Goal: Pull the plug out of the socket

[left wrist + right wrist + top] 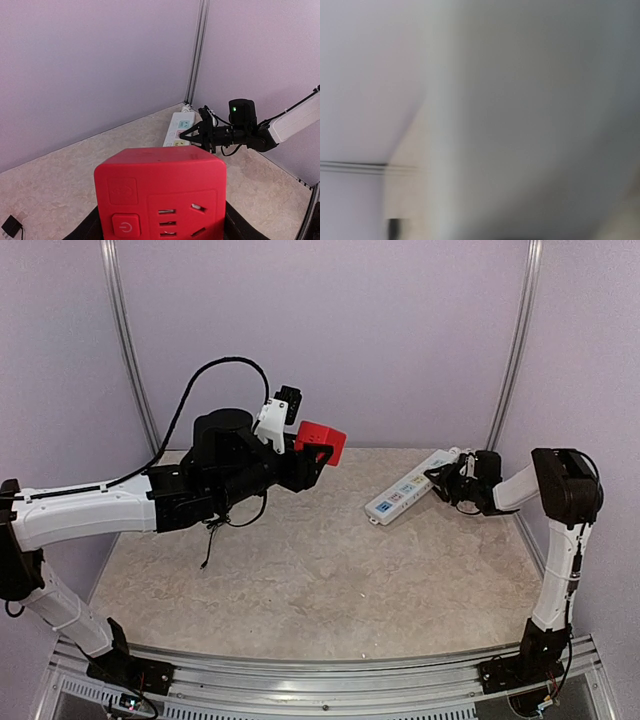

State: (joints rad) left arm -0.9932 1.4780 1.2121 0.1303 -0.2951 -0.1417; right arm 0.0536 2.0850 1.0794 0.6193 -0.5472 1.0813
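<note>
The socket (404, 490), a long white strip with pastel outlet faces, lies at an angle on the table at the right; it also shows in the left wrist view (179, 129). My right gripper (441, 480) is at its far end, fingers opening; the right wrist view is only a blurred white surface. My left gripper (316, 452) is raised over the table's back left, shut on a red cube-shaped plug block (321, 441). The cube (160, 190) shows a power button and outlet slots and hangs well apart from the socket.
A thin black cable (207, 545) dangles from the left arm to the table. A small black piece (11, 226) lies on the table at the left. Lilac walls with metal posts (513, 350) close the back; a metal rail (320, 680) runs along the front.
</note>
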